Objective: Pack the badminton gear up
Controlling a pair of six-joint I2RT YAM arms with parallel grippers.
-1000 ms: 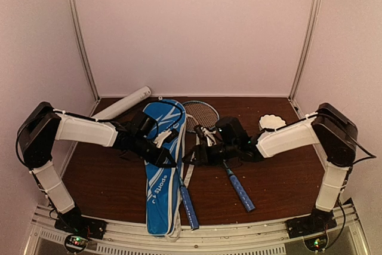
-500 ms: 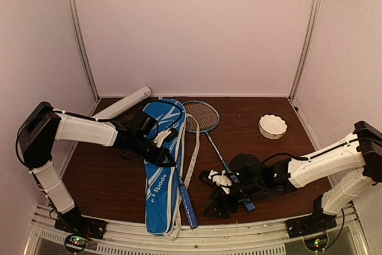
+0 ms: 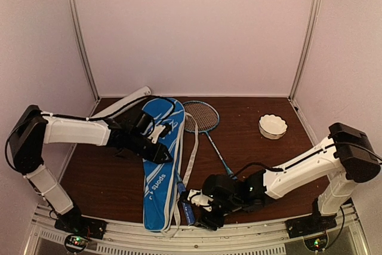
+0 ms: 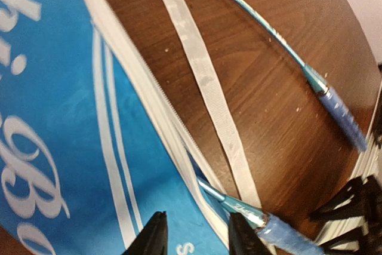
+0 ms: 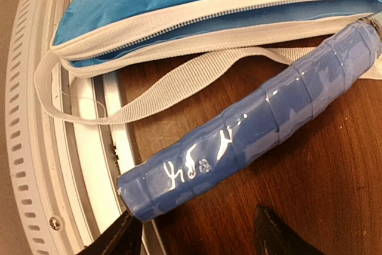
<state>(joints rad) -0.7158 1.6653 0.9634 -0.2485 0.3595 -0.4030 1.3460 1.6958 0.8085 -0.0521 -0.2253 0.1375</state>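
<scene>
**Barely begun: one racket half in, the rest still out**

The bag (image 3: 160, 168) lies lengthwise on the table (image 3: 268, 165), left of the middle, with its zip open along the right-hand edge. The bagged racket (image 4: 239, 208) has gone in head first, but its blue handle (image 5: 256, 129) sticks out at the near end, the butt reaching the rail (image 3: 256, 229). The loose racket (image 3: 202, 116) lies on bare wood just right of the bag, its head toward the back wall and its shaft running down toward the right arm. The tube (image 3: 125, 101) lies at the far left, behind the left arm and beside the bag, unpacked. No shuttlecock shows in any view, so I cannot say where they are.

The left pincer (image 4: 197, 219) sits over the bag's right edge about midway along. Its fingers are apart, mostly the bag's blue cover lies between them, and nothing looks clamped. The right pincer (image 5: 196, 213) is low at the near edge with its fingers spread wide just off the butt of the handle, not closed on it.

By my reading the job is in its early part. The right arm looks placed to take the handle and slide that racket fully home while the left steadies the bag. After that the loose racket has to go in, the tube and shuttlecocks need dealing with — wherever the latter are — and the zip has to be run shut.
</scene>
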